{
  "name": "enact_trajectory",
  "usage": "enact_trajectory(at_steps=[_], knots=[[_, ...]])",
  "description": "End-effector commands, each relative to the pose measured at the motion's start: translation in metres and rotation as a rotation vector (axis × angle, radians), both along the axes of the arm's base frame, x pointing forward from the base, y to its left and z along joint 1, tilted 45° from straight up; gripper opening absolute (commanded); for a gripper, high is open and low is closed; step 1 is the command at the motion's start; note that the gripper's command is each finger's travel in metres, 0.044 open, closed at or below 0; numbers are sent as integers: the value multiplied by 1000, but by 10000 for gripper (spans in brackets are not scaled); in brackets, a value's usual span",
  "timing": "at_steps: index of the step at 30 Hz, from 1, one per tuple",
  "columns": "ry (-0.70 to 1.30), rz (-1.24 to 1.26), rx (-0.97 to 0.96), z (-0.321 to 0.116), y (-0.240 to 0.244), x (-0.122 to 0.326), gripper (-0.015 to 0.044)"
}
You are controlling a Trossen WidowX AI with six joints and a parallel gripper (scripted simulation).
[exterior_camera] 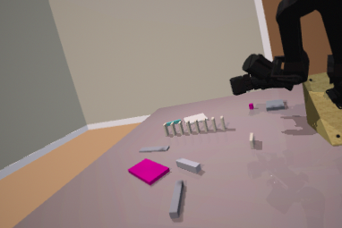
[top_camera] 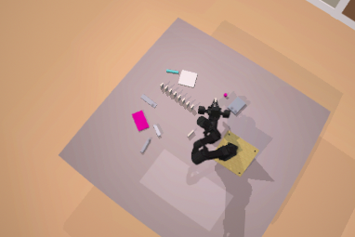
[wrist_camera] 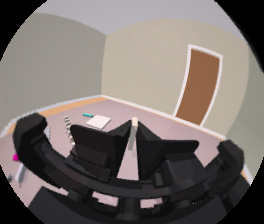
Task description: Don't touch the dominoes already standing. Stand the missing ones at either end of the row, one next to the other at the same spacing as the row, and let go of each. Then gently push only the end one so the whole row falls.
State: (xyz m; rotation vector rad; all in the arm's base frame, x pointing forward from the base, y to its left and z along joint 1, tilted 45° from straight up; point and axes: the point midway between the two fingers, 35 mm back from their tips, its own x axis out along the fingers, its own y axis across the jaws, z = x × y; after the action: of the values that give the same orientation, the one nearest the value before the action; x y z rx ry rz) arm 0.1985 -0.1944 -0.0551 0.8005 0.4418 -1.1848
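One domino in hand: a pale domino (top_camera: 216,99) (wrist_camera: 134,128), clamped between the fingertips of the hand (top_camera: 215,102) (exterior_camera: 241,85) (wrist_camera: 133,122); off the tabletop (top_camera: 111,129) (exterior_camera: 112,187) (wrist_camera: 162,131). Clock directions below are read on the top view, 12 at its upper edge.
Pink cube: near the hand, at 2 o'clock (top_camera: 225,95) (exterior_camera: 251,106).
Grey block: at 3 o'clock, just past the cube (top_camera: 237,105) (exterior_camera: 275,105).
Standing row: eight upright by my count (top_camera: 183,100) (exterior_camera: 197,126) (wrist_camera: 68,131), evenly spaced, running from its 10 o'clock end to its 4 o'clock end. The nearer end lies at about 9 o'clock from the hand.
Spare domino: at 7 o'clock from the hand, apart from the row (top_camera: 190,134) (exterior_camera: 252,140); probably resting on an edge, though too small to be sure.
White pad: at 10 to 11 o'clock, beyond the row (top_camera: 188,78) (exterior_camera: 195,118) (wrist_camera: 98,121).
Done: one piece gripped, the row unfallen. Whether an end piece has already been added, cannot tell.
Left: stand the held piece at an end and release it; likely the spare too, at whichever end still lacks one. Then the gentle end push.
Judgement: early to middle stage. Approaching the near end, a swinging piece could clip the row.
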Motion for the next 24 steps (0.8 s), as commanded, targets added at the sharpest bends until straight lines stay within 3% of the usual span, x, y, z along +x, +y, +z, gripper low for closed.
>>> enact_trajectory(at_steps=[1,24], knots=[[-1,-6,1,-4,3,2,20],[10,-1,23,-51,42,18,20]])
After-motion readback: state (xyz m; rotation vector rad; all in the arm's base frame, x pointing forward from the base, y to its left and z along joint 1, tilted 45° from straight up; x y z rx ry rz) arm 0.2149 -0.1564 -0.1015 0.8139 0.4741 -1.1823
